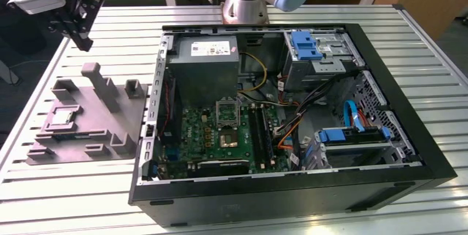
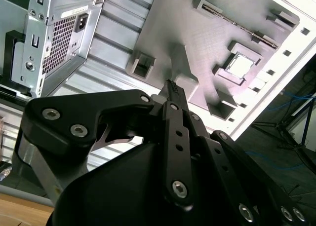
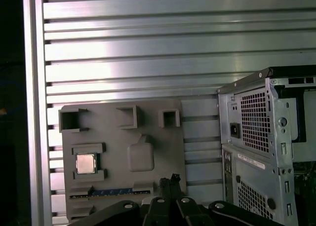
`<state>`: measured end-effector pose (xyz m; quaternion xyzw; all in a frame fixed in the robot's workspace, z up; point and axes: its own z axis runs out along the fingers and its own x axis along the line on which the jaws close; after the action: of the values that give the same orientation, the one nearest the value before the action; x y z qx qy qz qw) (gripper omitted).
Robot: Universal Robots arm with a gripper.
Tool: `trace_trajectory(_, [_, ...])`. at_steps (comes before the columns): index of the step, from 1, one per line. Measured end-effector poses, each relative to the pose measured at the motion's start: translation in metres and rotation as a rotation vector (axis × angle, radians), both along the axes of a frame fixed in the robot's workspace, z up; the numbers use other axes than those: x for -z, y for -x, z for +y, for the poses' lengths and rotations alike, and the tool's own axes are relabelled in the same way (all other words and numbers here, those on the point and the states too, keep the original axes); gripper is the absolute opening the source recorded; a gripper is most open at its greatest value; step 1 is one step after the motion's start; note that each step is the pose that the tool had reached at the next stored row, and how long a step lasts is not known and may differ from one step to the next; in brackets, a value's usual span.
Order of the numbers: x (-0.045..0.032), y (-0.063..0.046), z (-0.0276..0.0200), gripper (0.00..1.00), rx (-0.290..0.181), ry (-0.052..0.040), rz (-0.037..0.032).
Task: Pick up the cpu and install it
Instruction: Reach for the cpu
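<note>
silvery cpu (image 3: 85, 163) sits in its pocket on the grey tray (image 3: 113, 152); my pincer (image 2: 170, 85) hangs above the tray, clenched, empty. approach step, i judge: grasping calls for opening, centring over it.

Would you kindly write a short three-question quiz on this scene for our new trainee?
1. True or false: the small square silvery-grey metal cpu is already installed on the green motherboard.
2. Multiple choice: the cpu lies in A) the flat grey moulded plastic tray; B) a blue drive bracket; C) a bare table slat.
3. Fill in: in the exterior view, the tray lies to the ___ of the open black metal computer case.
Key: 1 false; 2 A; 3 left.
</note>
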<state>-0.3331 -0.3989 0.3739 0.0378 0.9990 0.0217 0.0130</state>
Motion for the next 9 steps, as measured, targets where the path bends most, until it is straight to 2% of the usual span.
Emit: trace_trajectory(9, [0.0005, 0.0034, 0.0, 0.11, 0.0, 0.0, 0.0])
